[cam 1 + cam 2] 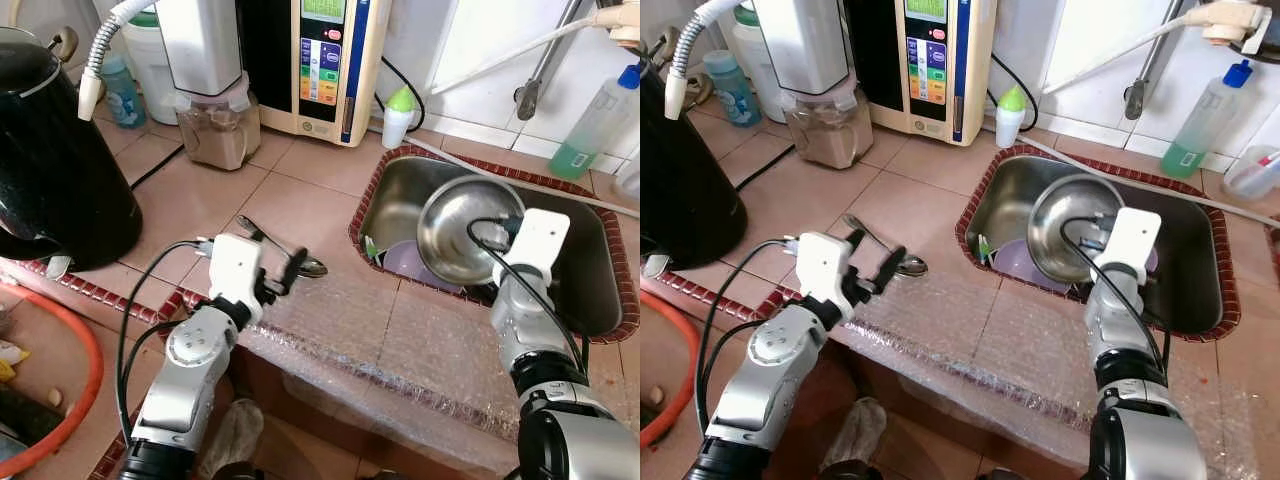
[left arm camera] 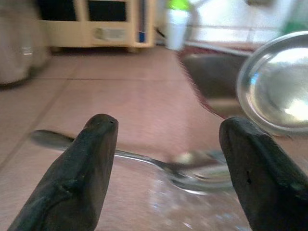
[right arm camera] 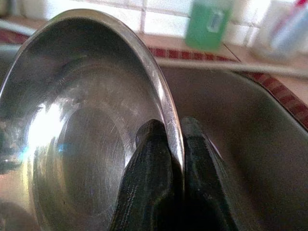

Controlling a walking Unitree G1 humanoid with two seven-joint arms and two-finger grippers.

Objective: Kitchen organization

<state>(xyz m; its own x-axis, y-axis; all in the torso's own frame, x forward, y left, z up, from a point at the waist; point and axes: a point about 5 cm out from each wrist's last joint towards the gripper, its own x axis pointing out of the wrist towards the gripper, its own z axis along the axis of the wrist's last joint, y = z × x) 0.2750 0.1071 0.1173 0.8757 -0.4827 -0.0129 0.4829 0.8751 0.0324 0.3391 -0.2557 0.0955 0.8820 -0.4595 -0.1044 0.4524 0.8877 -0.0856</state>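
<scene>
organizing looks barely begun: my right gripper pinches the round steel bowl's rim over the sink; my left gripper gapes around the metal spoon, ungrasped.

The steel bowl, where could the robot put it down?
The right gripper pinches the steel bowl over the sink, crowded left by a purple dish. Bare spots: the sink's right half and the counter tiles between kettle and spoon.
</scene>
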